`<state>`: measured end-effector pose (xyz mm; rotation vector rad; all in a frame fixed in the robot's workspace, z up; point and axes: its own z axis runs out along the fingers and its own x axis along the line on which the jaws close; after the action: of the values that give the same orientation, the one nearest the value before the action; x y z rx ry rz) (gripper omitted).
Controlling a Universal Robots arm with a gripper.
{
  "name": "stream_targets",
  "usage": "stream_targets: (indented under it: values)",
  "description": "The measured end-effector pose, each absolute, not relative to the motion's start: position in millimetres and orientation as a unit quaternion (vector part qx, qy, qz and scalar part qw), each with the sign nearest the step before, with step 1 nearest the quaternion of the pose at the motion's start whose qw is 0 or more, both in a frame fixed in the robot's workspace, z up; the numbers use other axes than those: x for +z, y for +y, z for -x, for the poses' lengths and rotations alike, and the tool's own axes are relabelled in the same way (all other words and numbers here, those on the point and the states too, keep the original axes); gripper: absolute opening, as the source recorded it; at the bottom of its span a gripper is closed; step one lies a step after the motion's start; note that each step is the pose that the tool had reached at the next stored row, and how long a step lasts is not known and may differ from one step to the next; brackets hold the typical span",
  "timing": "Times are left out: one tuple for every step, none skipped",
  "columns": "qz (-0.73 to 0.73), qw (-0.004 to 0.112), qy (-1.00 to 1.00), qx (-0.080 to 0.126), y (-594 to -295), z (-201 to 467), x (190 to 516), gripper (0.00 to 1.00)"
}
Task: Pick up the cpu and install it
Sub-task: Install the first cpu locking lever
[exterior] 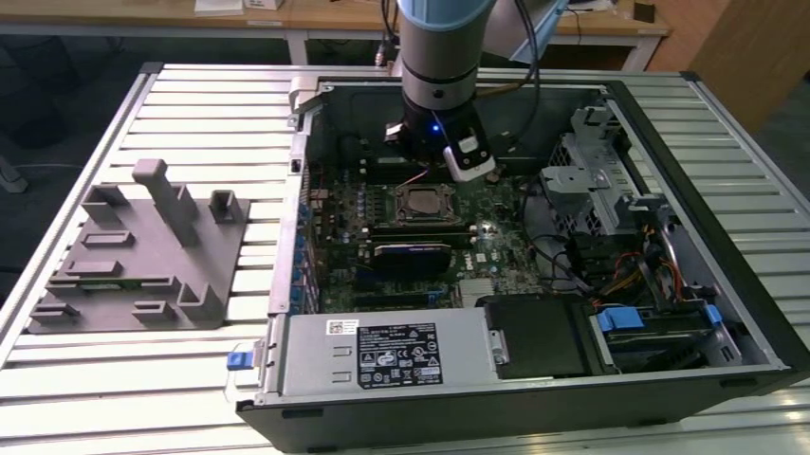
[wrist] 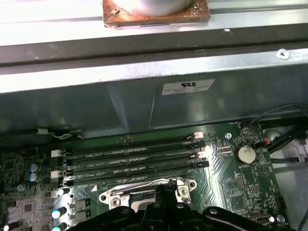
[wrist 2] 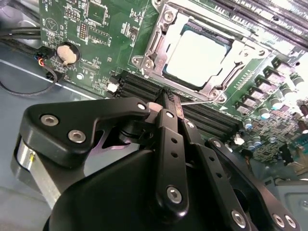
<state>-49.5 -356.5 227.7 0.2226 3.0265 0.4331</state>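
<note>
The cpu (wrist 2: 196,57) lies flat in its socket on the motherboard, its pale silver top showing inside the metal retention frame (wrist 2: 159,36). In the exterior view the cpu (exterior: 418,201) sits mid-board inside the open computer case. My gripper (wrist 2: 169,98) hangs just beside the socket's edge, over the memory slots, with its black fingers (wrist 2: 166,134) pressed together and nothing visible between them. A thin metal socket lever (wrist 2: 204,99) runs right past the fingertips. In the first wrist view the gripper (wrist: 163,185) tips point at the socket frame (wrist: 185,187).
A big grey plastic block with upright posts (exterior: 133,251) lies on the slatted table at the exterior view's left. Inside the case are the power supply (exterior: 379,353), a drive cage (exterior: 595,175), cables (exterior: 620,275), memory slots (wrist: 134,154) and a coin battery (wrist: 245,154).
</note>
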Motion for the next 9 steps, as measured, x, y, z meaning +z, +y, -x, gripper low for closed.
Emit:
stream_targets:
  values:
    - [-0.074,0.038,0.987,0.141,-355.7,49.6,227.4,0.11]
    - [-0.075,0.038,0.986,0.141,-355.0,49.6,227.0,0.11]
    - [-0.075,0.039,0.986,0.140,-354.4,49.6,226.5,0.11]
    - [-0.076,0.039,0.986,0.140,-353.9,49.7,225.8,0.11]
    - [-0.077,0.039,0.986,0.139,-353.3,49.7,225.2,0.11]
    - [-0.078,0.039,0.987,0.139,-352.9,49.7,224.5,0.11]
    - [-0.078,0.039,0.987,0.138,-352.4,49.7,223.8,0.11]
    - [-0.079,0.040,0.987,0.137,-351.9,49.7,223.1,0.11]
    - [-0.080,0.040,0.987,0.136,-351.2,49.7,222.3,0.11]
